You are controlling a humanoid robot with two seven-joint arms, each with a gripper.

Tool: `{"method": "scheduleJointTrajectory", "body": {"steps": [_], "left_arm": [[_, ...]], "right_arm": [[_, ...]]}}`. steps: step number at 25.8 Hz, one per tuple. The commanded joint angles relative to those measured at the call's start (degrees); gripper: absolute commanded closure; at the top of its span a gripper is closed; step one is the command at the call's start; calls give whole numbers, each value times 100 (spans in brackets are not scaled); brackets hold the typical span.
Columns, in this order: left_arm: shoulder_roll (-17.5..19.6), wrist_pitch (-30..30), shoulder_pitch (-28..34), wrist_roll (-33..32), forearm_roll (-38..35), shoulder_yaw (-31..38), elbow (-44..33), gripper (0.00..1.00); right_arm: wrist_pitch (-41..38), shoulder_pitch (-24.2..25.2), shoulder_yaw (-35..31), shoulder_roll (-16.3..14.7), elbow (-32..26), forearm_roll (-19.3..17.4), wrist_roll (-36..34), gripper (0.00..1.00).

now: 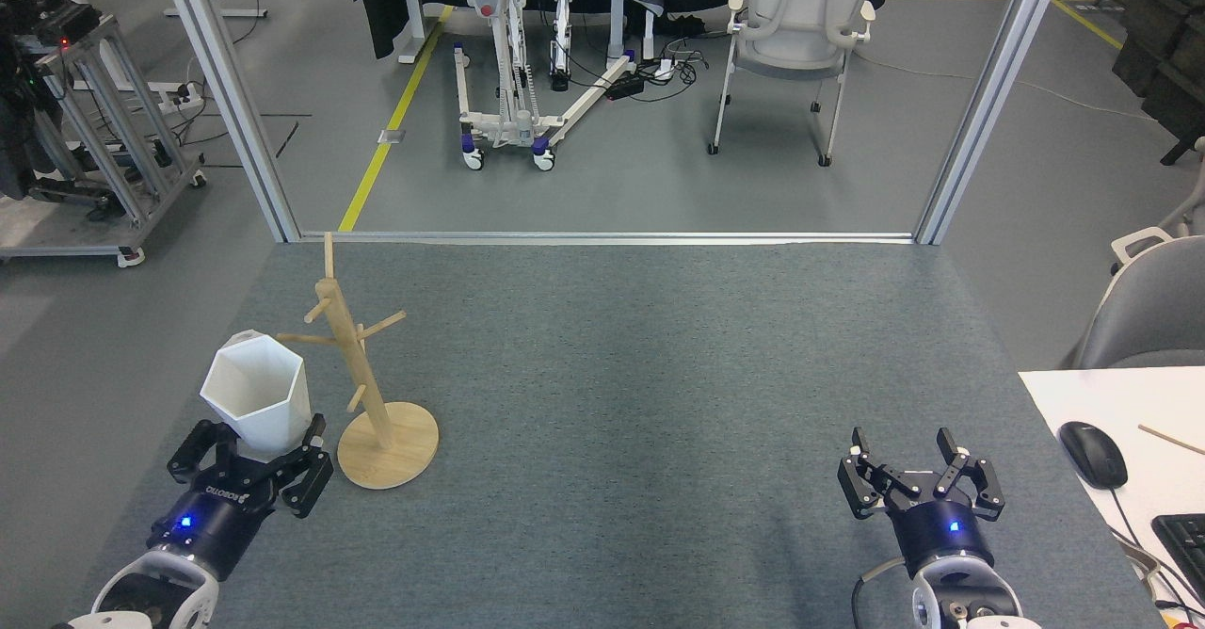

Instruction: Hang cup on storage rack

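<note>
The white faceted hexagonal cup [256,392] is pinched upright at its base by the left tool [252,450], just left of the light wooden pegged mug rack [362,377] on the grey carpeted table [640,384], while the right tool [911,464] is held spread and empty.

One head camera, looking forward and down over the carpet

You have a single view, set high at the robot's head and facing out across the grey carpet [659,375] to its far edge, with both arms entering at the near corners. It stands well back, taking in the floor beyond and the desk [1120,422] corner at right.
</note>
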Motion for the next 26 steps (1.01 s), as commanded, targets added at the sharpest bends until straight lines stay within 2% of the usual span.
{"method": "scheduleJointTrajectory", "body": {"steps": [1,8,17,26], "left_arm": [[141,-143,-23,95,-135,0,126,100],[150,-389,-111,165,-830,0,241,100],[159,-363,-506,183,-848,35,821,100],[167,-354,-629,200,-909,35,882,100]], "right_arm": [[-2,-2,4,2,0,1,-11,0],[7,-2,13,2,0,1,-11,0],[-2,6,13,2,0,1,-2,0],[16,-2,83,19,26,1,-2,0]]}}
